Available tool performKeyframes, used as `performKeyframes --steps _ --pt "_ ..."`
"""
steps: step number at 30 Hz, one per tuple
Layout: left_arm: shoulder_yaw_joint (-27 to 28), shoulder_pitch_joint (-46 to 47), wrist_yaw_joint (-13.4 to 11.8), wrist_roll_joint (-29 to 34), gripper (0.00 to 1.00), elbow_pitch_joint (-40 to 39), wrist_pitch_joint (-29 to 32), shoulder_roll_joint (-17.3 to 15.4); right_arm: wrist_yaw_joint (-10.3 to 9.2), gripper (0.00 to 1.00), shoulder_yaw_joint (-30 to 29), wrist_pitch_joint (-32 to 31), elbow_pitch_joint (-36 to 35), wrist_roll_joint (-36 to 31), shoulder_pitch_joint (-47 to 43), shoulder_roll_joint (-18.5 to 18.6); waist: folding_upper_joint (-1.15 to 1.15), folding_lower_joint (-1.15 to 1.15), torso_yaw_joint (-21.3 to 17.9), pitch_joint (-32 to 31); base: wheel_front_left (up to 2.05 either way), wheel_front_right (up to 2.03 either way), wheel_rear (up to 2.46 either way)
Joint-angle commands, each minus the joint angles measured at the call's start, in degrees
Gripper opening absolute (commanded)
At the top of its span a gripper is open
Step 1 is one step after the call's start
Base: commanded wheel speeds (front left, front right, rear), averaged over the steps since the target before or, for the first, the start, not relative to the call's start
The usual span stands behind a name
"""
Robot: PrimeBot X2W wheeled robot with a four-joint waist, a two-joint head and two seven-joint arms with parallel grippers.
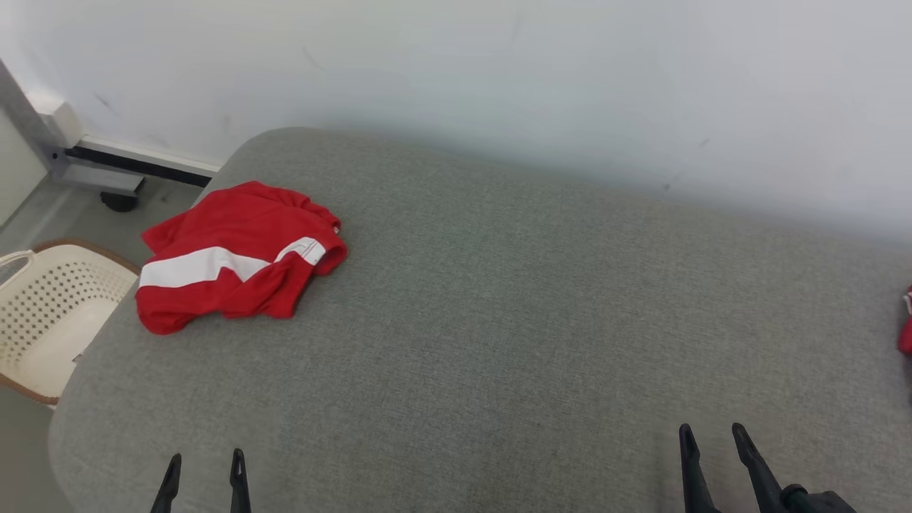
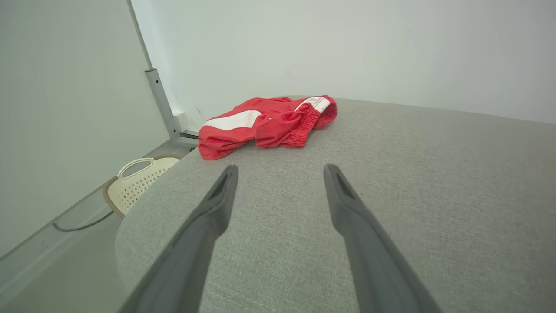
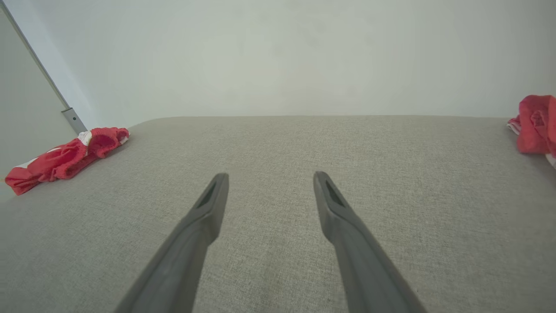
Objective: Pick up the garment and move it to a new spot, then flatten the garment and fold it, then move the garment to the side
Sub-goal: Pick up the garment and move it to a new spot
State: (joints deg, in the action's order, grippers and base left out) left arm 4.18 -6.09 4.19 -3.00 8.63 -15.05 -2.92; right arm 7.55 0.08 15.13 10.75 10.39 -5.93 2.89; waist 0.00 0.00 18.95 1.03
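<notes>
Two claws sit low in the head view, the left gripper point(image 1: 206, 456) at the lower left and the right gripper point(image 1: 712, 429) at the lower right. Each has its fingers spread with nothing between them, well short of any cloth. The red garment point(image 1: 235, 263) with its white stripe lies bunched in the upper left of the frame, on the grey cushion point(image 1: 499, 320) and close to its rounded left edge, just above a pale perforated basket point(image 1: 50, 313) on the floor. A second scrap of red cloth point(image 1: 906, 331) peeks in at the far right edge, so which piece is meant is not wholly certain, though the task looks barely begun. The main risk is the edge: a reach that nudges the heap leftward before the fingers grip could tip it off the cushion, towards the basket. A shallow pinch could catch only the top layer, so the rest would drag and twist. Going too deep could snag the upholstery instead.
</notes>
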Motion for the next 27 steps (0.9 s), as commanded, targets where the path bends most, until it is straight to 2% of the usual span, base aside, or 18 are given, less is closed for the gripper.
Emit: performKeyframes --steps 1,14,27 --pt "0.2 -0.4 -0.1 0.3 1.0 0.1 -0.1 0.1 -0.09 1.0 -0.1 0.0 0.2 -0.2 0.2 0.0 0.0 0.0 2.0 0.4 0.0 0.0 0.0" --pt "0.5 -1.0 -1.1 -0.6 1.0 0.2 -0.1 0.1 -0.09 1.0 0.5 0.0 0.7 0.0 0.2 0.0 0.0 0.0 7.3 0.3 0.0 0.0 0.0" --pt "1.0 -1.5 -1.7 -1.8 1.0 -0.2 -0.1 0.1 -0.09 1.0 1.3 0.0 0.8 -0.1 0.1 0.0 0.0 0.0 7.7 -0.2 0.0 0.0 0.0"
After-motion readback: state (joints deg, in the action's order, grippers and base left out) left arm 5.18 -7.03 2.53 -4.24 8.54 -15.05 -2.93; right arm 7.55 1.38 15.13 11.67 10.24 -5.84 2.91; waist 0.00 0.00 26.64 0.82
